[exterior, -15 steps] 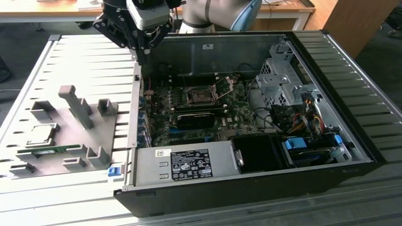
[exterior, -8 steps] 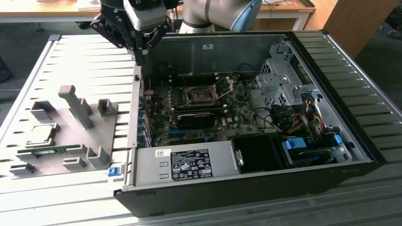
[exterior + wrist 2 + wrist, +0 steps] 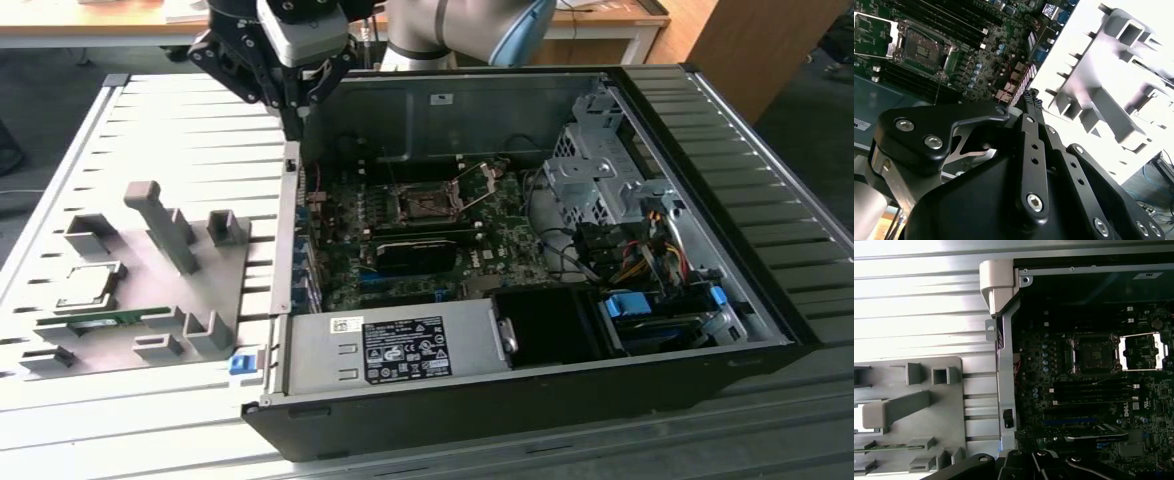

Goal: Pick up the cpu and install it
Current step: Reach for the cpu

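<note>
A: Tray (image 3: 160,262) finish?
B: Grey plastic, matt. Cpu (image 3: 88,285): bright metal top (a dull sheen, not mirror).
A: Case (image 3: 441,120)?
B: Bare grey sheet metal inside; black and matt outside. Table (image 3: 174,130): pale ribbed metal, reflective.
A: Gripper (image 3: 1029,97)?
B: Black, smooth, semi-gloss. Screws (image 3: 1035,201): bright steel.

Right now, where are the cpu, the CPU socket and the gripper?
cpu (image 3: 91,287), exterior view: its metal top.
CPU socket (image 3: 1094,354), first wrist view: its dark centre.
gripper (image 3: 1030,99), second wrist view: between its fingertips.
</note>
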